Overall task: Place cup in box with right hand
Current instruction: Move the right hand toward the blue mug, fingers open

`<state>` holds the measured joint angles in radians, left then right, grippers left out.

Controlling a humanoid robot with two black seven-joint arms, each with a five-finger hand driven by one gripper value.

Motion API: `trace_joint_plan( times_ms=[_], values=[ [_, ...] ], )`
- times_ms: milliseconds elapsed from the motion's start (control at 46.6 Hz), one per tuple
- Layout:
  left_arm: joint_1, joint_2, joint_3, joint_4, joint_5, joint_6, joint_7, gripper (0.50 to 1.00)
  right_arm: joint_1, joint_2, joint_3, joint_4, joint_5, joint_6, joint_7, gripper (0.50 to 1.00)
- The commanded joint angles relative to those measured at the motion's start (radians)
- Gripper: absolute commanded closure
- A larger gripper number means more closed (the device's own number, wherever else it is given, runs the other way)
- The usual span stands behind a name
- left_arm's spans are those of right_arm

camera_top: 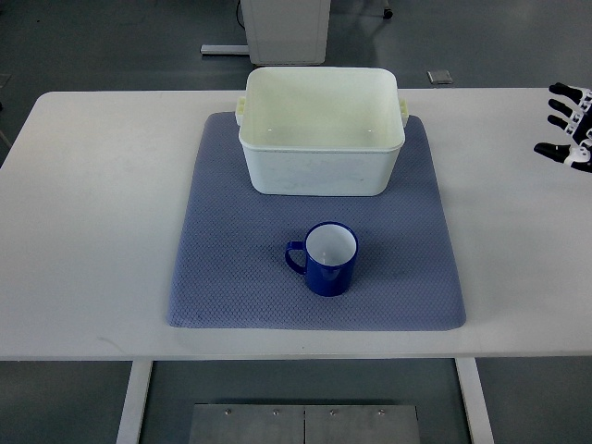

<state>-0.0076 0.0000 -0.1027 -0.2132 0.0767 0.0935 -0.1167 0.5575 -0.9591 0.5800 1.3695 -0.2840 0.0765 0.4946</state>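
— Where does the cup point(330, 258) sit?

— It stands upright on the blue-grey mat point(222, 277), toward the mat's near edge and roughly at its middle from side to side. It is dark blue outside and white inside, with its handle pointing to the picture's left. Its mouth faces up and nothing shows inside it.

— And the box point(321, 166)?

— The box is a white plastic tub, open at the top, resting on the far half of the same mat. It lies straight beyond the cup, near it but not touching; a strip of bare mat shows between them. Only its pale inner walls and floor show inside.

— What is the right hand point(568, 129) doing?

— It shows only at the picture's right edge, over the white table point(92, 231), well apart from both cup and box. Its black fingers point(561, 91) are spread and point toward the left, and they hold nothing.

— Anything else in view?

— Below the table's near edge a grey metal plate point(305, 424) shows, and a white cabinet point(285, 28) stands on the floor beyond the table.
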Motion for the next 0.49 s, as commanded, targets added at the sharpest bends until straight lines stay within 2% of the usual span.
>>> trace_joint_plan(
  times_ms=[0, 215, 472],
  values=[
    [0.000, 0.000, 0.000, 0.000, 0.000, 0.000, 0.000, 0.500, -0.022, -0.009, 0.000, 0.031, -0.040, -0.007, 0.001, 0.500],
    [0.000, 0.000, 0.000, 0.000, 0.000, 0.000, 0.000, 0.500, -0.080, 0.013, -0.003, 0.079, -0.164, -0.058, 0.005, 0.500],
    [0.000, 0.000, 0.000, 0.000, 0.000, 0.000, 0.000, 0.500, -0.099, 0.054, -0.055, 0.085, -0.265, -0.060, 0.009, 0.500]
  ],
)
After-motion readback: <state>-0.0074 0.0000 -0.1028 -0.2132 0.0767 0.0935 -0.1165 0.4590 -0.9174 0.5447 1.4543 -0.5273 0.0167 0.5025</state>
